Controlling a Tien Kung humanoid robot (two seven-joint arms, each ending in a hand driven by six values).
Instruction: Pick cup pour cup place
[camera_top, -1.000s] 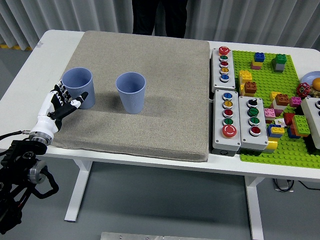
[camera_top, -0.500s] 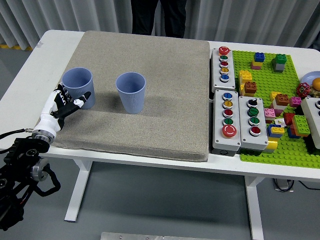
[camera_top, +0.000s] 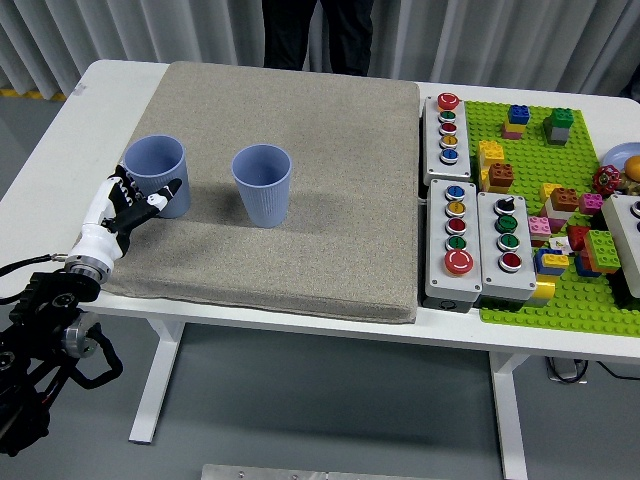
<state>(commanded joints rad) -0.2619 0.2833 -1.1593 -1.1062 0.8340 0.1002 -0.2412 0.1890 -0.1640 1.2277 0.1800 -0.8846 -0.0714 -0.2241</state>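
Note:
Two light blue cups stand upright on the grey mat (camera_top: 300, 150). The left cup (camera_top: 155, 172) is near the mat's left edge, the right cup (camera_top: 263, 185) is a little to its right. My left hand (camera_top: 132, 203) is at the lower left side of the left cup, fingers spread, thumb tip against the cup's wall. It holds nothing. The right arm is out of view.
Three grey button boxes (camera_top: 448, 128) (camera_top: 456, 240) (camera_top: 507, 245) stand right of the mat. A green baseplate (camera_top: 590, 300) with several bricks lies at the far right. A person (camera_top: 315, 35) stands at the far side.
My left hand has shifted slightly to the right beside the left cup. The cups have not moved.

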